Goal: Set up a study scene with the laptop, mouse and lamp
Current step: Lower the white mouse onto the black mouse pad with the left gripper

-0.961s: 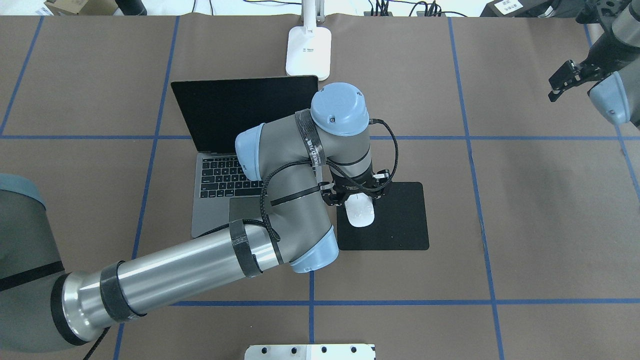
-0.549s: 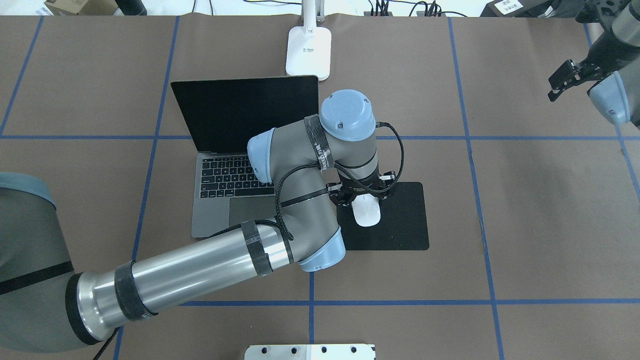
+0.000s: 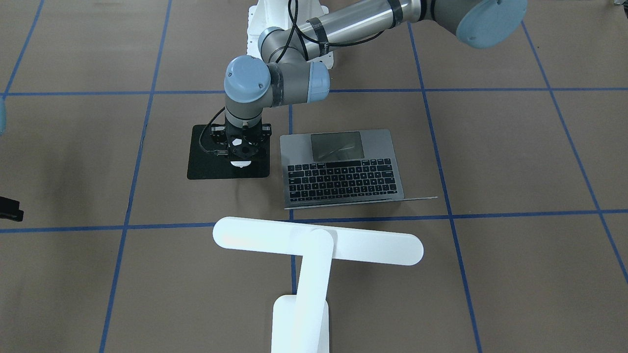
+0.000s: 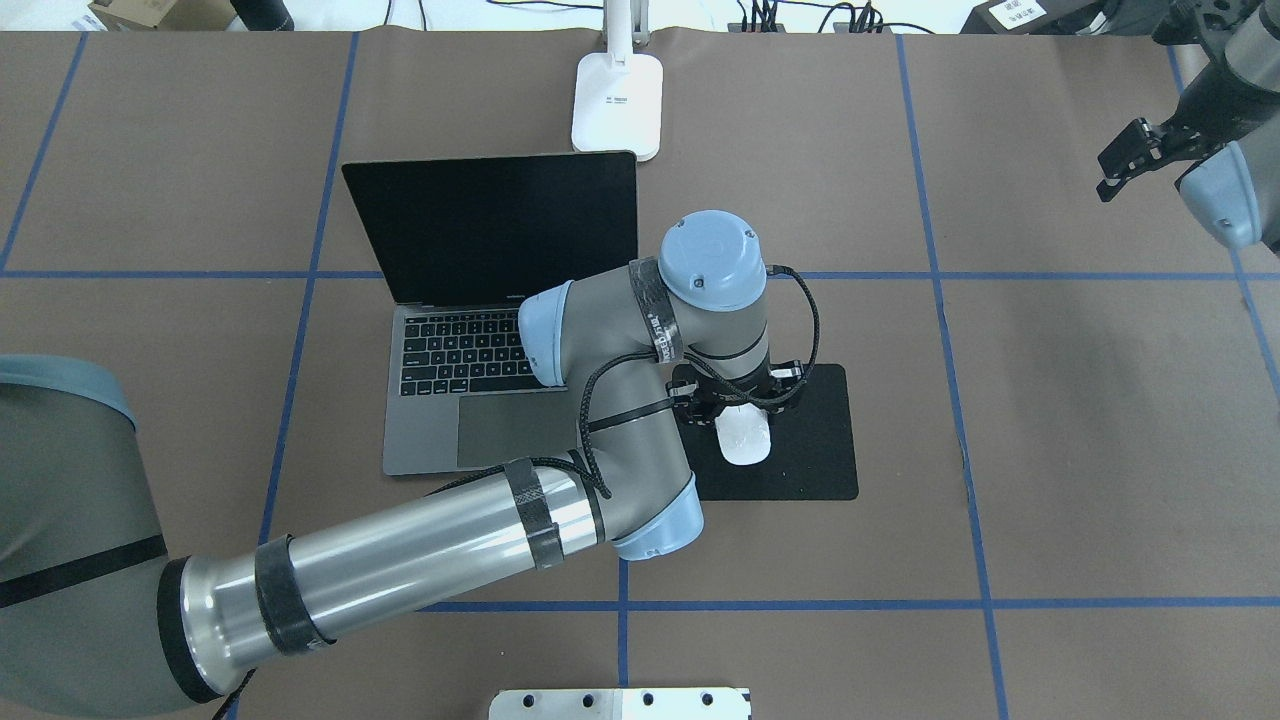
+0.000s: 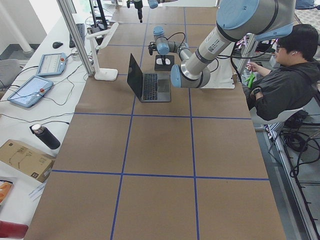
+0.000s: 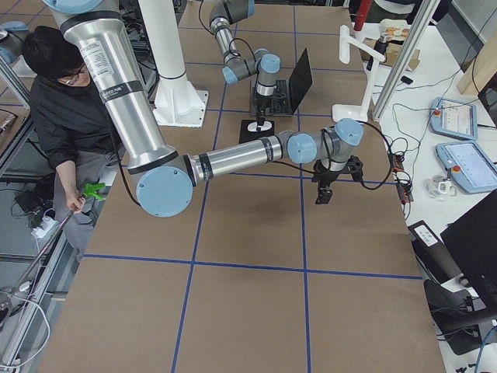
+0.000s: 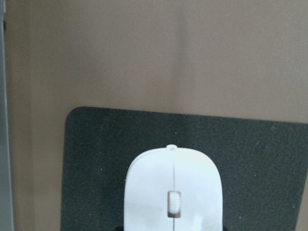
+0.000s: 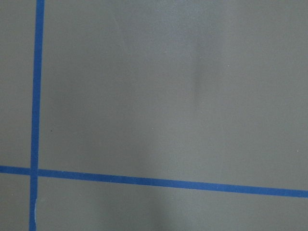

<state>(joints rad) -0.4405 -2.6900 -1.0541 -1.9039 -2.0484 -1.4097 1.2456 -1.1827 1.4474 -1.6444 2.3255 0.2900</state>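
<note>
Over the black mat (image 4: 815, 450), the left gripper (image 4: 742, 412), clamped on the mouse (image 4: 745, 445), has carried it rightward; placement looks near.

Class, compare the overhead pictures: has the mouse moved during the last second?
Yes. The mouse has shifted rightward in the overhead view, from near the left edge of the black mat toward its middle, away from the laptop.

black square mat (image 4: 812, 455), seated person (image 5: 282, 89), dark bottle (image 5: 46, 136)

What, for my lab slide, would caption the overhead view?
Left gripper holds the white mouse over the black mat beside the open laptop, lamp behind.
</note>
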